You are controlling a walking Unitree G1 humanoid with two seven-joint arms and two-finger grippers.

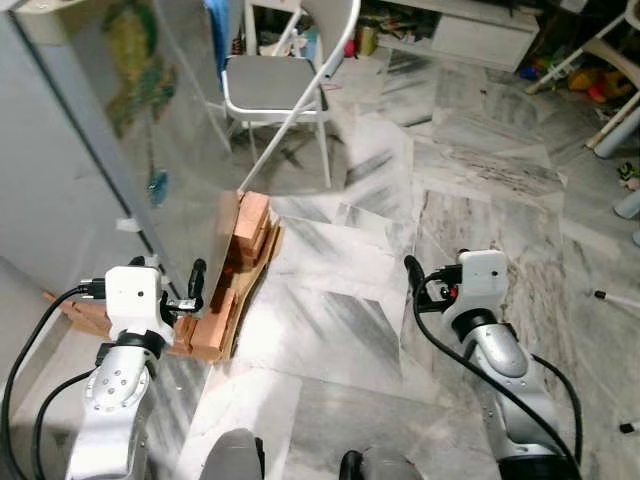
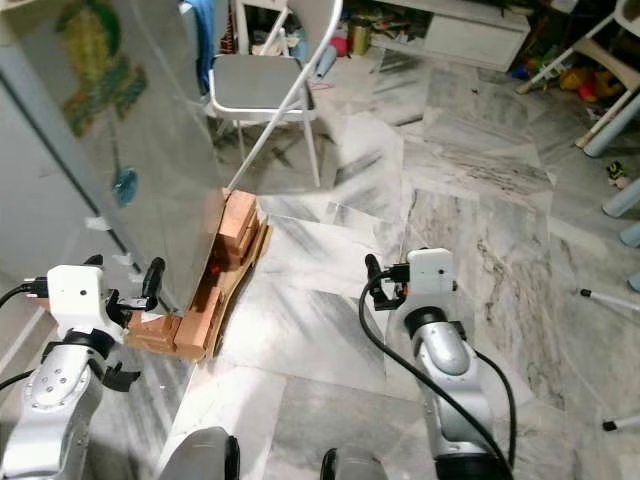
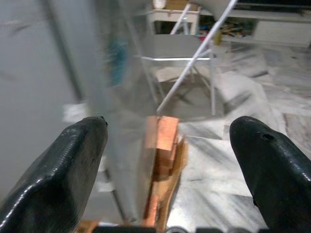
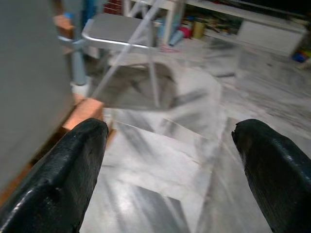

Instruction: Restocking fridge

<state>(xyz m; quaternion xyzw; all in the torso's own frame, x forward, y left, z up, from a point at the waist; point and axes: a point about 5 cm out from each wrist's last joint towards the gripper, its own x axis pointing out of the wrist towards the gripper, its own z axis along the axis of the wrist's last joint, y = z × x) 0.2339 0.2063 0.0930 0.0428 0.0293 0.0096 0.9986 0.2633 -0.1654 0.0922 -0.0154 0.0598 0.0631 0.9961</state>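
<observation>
Two empty end effectors, left [image 1: 190,290] and right [image 2: 378,283], fingers apart, face the heavy, rigid fridge [image 1: 60,190], best gripped at its door edge.

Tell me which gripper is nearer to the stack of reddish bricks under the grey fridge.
Left. The left gripper hovers open right beside the stack of reddish bricks; the right gripper is open, farther off over the marble floor.

Open marble floor [image 1: 330,330] between both tools, free passage ahead. Grey fridge door [image 1: 170,140] blocks the left side, its lower edge just beside left tool [image 1: 190,292], fingers spread. Brick stack [image 1: 235,275] on cardboard at door's foot. Folding chair [image 1: 280,85] stands beyond. Right tool [image 1: 418,285], fingers apart, over bare floor.
</observation>
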